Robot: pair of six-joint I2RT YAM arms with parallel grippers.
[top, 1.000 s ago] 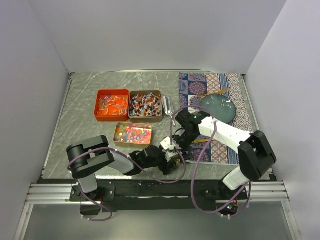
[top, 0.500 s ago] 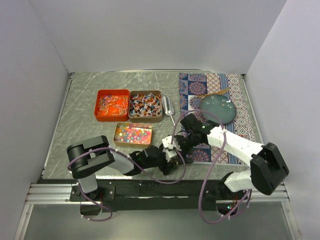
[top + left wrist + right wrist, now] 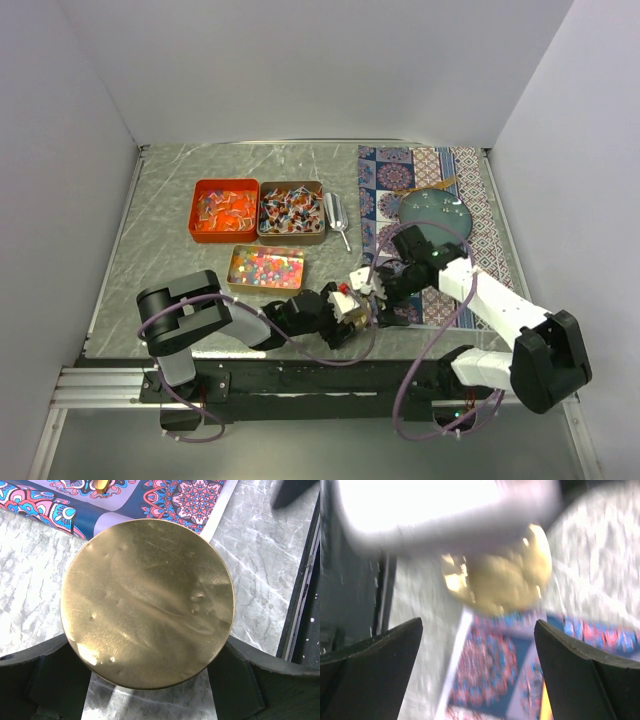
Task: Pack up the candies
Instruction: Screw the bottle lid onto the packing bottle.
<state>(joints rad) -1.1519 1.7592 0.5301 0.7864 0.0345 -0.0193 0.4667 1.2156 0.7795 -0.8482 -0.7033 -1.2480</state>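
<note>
Left wrist: left gripper (image 3: 147,645) is clamped on a gold disc (image 3: 147,600), one finger on each side of its rim, spread about as wide as the disc. The disc face is dented and fills most of the view. It is held over the grey surface (image 3: 30,595) just off the left edge of the patterned mat (image 3: 190,500). Right wrist view is blurred: right gripper (image 3: 477,630) is spread wide with nothing between the fingers, facing the same disc from over the mat's left edge; can't tell if it touches anything. Top external: both grippers meet beside the mat's near-left corner, the right one over the mat, the left one just off it. Candies (image 3: 291,210) all sit left of the mat in three tins. Orange tin (image 3: 193,212), farthest from the mat, has orange wrapped ones. Brown tin (image 3: 291,238), closest to the mat, has mixed wrapped ones. Gold tin (image 3: 232,268), left of the mat and nearer the arms, has multicoloured beads. Silver scoop (image 3: 336,212) lies between the brown tin and the mat. Teal plate (image 3: 437,217) sits on the mat.
</note>
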